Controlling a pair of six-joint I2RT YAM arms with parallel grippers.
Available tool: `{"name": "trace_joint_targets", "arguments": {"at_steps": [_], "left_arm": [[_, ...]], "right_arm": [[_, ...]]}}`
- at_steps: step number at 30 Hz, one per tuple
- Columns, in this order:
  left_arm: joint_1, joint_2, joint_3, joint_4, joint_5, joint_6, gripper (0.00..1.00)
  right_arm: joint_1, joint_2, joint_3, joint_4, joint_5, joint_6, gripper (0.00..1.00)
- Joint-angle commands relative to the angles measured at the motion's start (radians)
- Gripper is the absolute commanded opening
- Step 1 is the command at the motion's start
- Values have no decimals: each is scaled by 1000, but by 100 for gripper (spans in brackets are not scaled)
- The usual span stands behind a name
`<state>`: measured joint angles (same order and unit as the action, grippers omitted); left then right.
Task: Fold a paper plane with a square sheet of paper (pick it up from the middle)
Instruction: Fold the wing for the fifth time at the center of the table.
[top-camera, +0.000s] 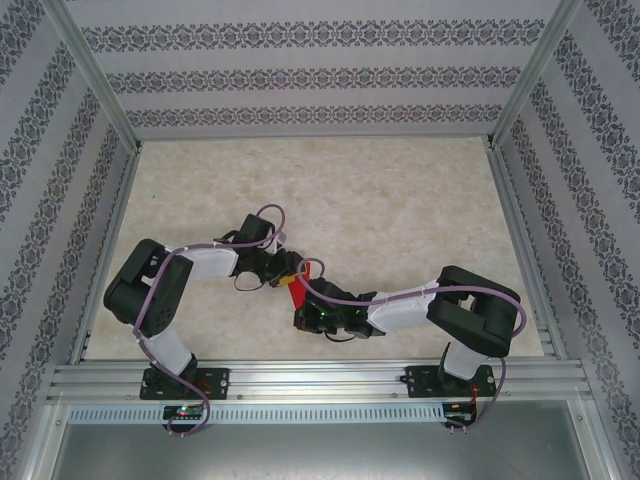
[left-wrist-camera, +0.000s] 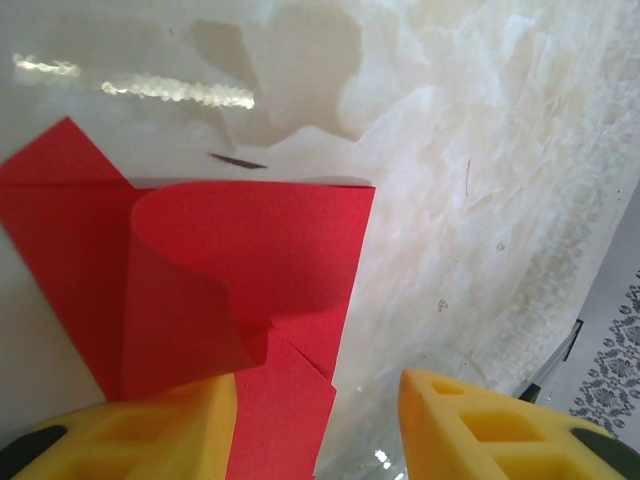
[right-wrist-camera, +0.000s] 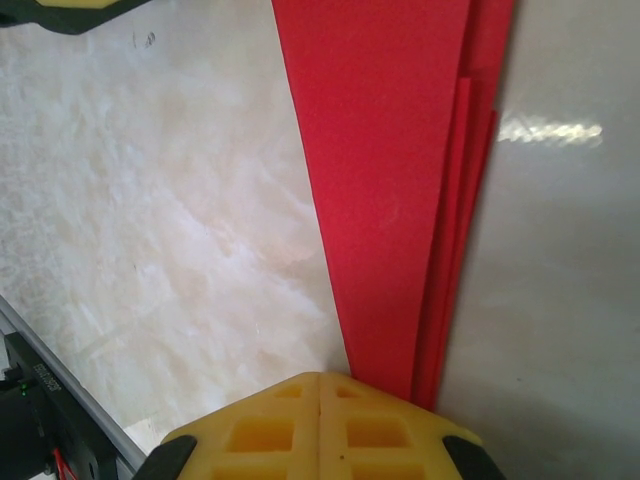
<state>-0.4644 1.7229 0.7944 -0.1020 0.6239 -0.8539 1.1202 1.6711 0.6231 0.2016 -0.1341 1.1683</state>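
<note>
Pale marbled worktop, folded red sheet of paper laid between and ahead of the parted left jaws, one side curled upward, narrow folded end met by the right jaws, which are closed together.

Glossy cream marbled table, partly folded red paper at its near middle
</note>
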Motion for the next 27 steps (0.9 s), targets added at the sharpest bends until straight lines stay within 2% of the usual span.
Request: {"name": "trace_joint_targets", "arguments": {"at_steps": [1,10,16,22,27], "left_arm": [[51,42,48,55,-73,72,48],[60,51,103,45,-13,123,50],[60,7,111,47,65,143,55],[61,-95,134,-46,33,189,61],[59,-175,98,-87,19,203,59]], "right_arm": [[3,18,-63,-179,-58,-5,0],[-6,18,-78,-179,-79,-18,0],[-22,0,-81,-199,-60,-19,0],[-37,-11,-77,-212,-49,-27,0],[-46,8,-68,-208,-63,-51,0]]}}
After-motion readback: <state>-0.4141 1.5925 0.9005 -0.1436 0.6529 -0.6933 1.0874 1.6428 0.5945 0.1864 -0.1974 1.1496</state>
